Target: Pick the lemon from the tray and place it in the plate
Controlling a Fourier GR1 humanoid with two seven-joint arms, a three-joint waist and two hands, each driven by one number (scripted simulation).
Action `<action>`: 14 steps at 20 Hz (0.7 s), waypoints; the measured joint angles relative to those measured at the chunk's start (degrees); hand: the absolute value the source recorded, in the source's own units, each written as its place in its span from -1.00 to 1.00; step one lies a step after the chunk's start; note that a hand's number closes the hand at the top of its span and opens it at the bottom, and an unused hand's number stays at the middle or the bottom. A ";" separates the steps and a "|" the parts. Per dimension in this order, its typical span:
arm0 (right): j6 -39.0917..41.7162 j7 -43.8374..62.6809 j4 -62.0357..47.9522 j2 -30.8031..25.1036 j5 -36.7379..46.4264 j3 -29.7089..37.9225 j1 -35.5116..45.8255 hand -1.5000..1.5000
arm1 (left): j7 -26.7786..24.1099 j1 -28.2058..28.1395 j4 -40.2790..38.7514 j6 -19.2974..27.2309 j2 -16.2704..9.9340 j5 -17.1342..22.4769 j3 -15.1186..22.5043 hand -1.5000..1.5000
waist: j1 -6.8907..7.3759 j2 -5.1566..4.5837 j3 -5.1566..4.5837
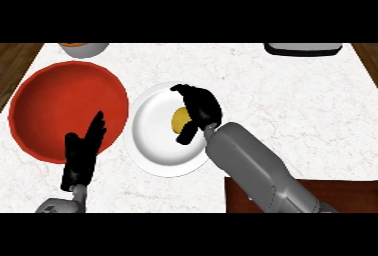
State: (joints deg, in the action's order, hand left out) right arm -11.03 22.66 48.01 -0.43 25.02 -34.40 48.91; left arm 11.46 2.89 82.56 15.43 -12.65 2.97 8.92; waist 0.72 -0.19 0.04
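A yellow lemon [179,119] lies near the middle of the white plate [155,145] at the counter's centre. My right hand [201,107] hovers over the plate's right half with its fingers curled round the lemon's right side, hiding part of it. My left hand [83,150] stays open, fingers up, at the lower left, in front of the red tray [52,100]. The round red tray holds nothing that I can see.
A grey bowl [83,48] with something orange in it sits at the back left edge. A dark appliance [303,48] stands at the back right. A dark brown board [247,197] lies under my right forearm at the front. Wooden floor shows beyond the counter's left and right edges.
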 measured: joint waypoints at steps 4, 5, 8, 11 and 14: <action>-5.53 -7.46 5.64 0.26 -6.14 5.41 -2.73 -1.00 | 0.13 -0.09 0.63 -0.19 -0.24 0.15 -0.36 0.00 | -0.17 0.03 0.08; -6.72 -9.18 7.08 0.30 -7.91 6.59 -3.89 -1.00 | 0.11 -0.14 0.51 -0.04 -0.02 -0.04 -0.20 0.00 | -0.27 0.04 0.09; -8.15 -14.44 9.41 0.36 -12.98 10.58 -6.61 -1.00 | 0.42 -0.45 1.11 -0.16 -0.27 -0.06 -0.52 0.00 | -0.26 0.06 0.07; -5.82 -18.61 10.65 -0.03 -16.90 14.12 -8.96 -1.00 | 0.76 0.26 0.36 -0.30 -0.04 -0.42 -0.81 0.00 | -0.48 0.08 0.04; -2.75 -21.49 12.29 -0.16 -18.80 15.99 -11.49 -1.00 | -0.06 0.35 -0.88 -0.83 0.53 -0.91 -1.15 0.00 | -0.58 0.15 0.02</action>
State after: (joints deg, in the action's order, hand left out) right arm -13.78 1.16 60.30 -0.60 6.22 -18.41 37.42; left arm 11.40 3.23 81.68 14.60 -12.12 2.06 7.78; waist 0.14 -0.04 0.06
